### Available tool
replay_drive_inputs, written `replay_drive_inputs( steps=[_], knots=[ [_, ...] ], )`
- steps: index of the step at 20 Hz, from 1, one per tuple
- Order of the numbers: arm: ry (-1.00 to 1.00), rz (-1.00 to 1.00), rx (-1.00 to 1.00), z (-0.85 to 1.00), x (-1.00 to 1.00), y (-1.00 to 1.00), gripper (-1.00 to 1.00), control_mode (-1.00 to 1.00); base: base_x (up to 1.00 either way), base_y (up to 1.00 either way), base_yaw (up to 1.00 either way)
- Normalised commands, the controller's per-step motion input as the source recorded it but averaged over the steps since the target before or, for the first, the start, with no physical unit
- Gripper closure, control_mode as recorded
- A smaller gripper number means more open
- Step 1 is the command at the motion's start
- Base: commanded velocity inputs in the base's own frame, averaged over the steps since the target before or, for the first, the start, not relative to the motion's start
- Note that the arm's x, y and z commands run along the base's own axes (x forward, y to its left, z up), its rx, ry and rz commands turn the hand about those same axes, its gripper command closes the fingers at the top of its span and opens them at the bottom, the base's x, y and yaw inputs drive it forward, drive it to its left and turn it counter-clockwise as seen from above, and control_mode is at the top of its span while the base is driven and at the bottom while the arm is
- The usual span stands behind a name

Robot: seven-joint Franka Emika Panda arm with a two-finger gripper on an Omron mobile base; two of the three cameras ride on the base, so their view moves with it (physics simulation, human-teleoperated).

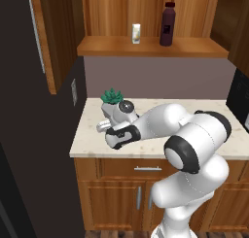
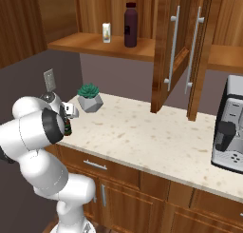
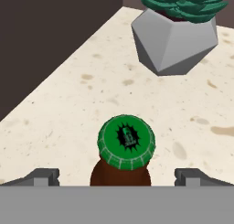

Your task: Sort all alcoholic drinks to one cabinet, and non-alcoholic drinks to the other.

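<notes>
A brown beer bottle with a green cap stands upright on the pale stone counter, seen from above. My gripper hovers over it, open, one fingertip on each side of the bottle and apart from it. In the right base view the bottle shows dark under my hand, near the counter's left end. The white carton and the dark purple bottle stand side by side on the shelf of the open upper cabinet.
A succulent in a grey faceted pot sits close behind the beer bottle. A dark wall bounds the counter on the left. Open cabinet doors hang over the counter's middle, and a coffee machine stands at the right.
</notes>
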Motion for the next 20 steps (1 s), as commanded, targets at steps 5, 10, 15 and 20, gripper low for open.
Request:
replay_drive_inputs(
  steps=[5, 10, 15, 20],
  knots=[
    [-0.02, 0.00, 0.00, -0.05, 0.04, 0.01, -1.00, -1.00, 0.00, 0.00, 0.00],
    [-0.06, 0.00, 0.00, -0.05, 0.03, 0.00, -1.00, -1.00, 0.00, 0.00, 0.00],
    [-0.06, 0.00, 0.00, -0.03, 0.00, 0.00, -1.00, -1.00, 0.00, 0.00, 0.00],
    [0.00, 0.00, 0.00, -0.03, 0.00, 0.00, -1.00, -1.00, 0.00, 0.00, 0.00]
  ],
)
